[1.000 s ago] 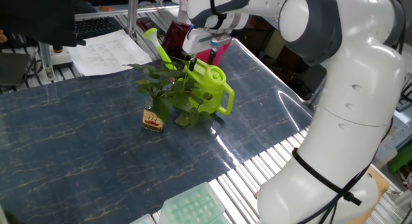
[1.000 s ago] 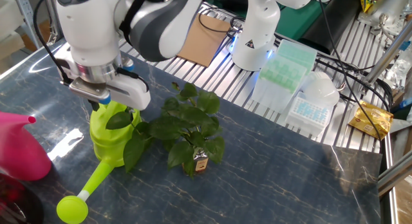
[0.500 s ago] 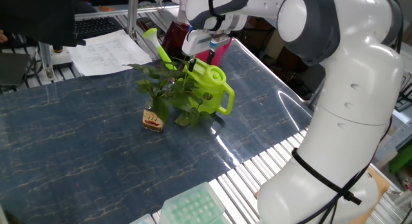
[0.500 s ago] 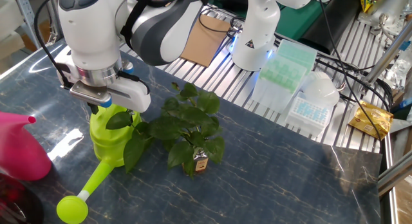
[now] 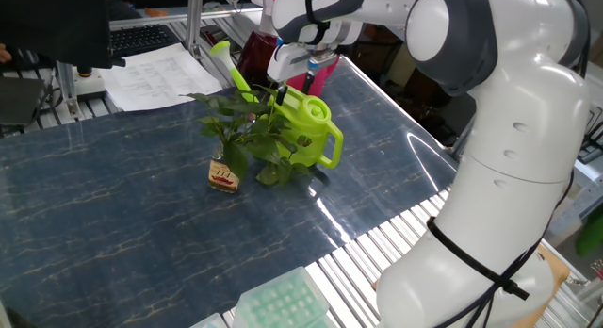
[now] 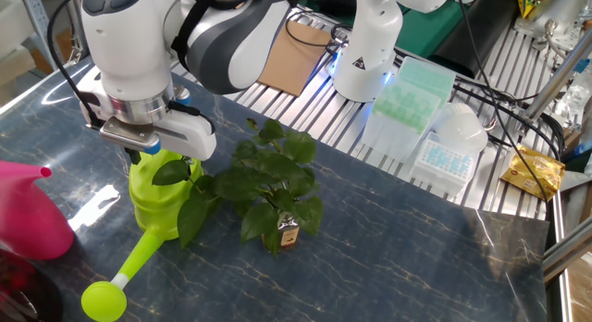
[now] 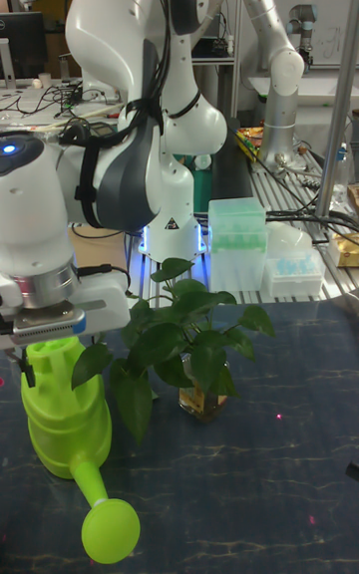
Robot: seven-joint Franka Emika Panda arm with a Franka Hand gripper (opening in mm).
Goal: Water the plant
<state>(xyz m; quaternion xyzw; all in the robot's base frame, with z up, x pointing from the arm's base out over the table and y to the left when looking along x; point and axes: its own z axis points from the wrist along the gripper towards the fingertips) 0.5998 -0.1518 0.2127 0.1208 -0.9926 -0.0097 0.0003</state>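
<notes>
Plant (image 6: 270,185) stands about mid-table on the dark marbled table (image 5: 113,196): a sprig of thin stems and broad dark green leaves rising from a tiny glass bottle (image 5: 223,174) with a red-yellow label. Just beside it, its leaves brushing or overlapping the can's body, sits the lime green watering can (image 6: 155,200), upright, with its spout and rose (image 6: 104,299) pointing away from the bottle in the other fixed view. A pink watering can (image 6: 32,211) stands well apart at the table's edge. The gripper (image 6: 146,144) sits right over the top of the lime can; its fingers are partly hidden behind the hand housing, but they are wide apart, not clamped on the handle. By my judgement the plant itself should not be handled: the bottle is small, narrow-based and top-heavy under that spread of foliage, so a nudge from the can or the arm could tip it, and glass is both slippery and breakable. The leaves are soft and will bend aside. The thing to take hold of is the can, by its top handle; it looks like light, stiff plastic, and any water inside would shift the weight as it tilts.
</notes>
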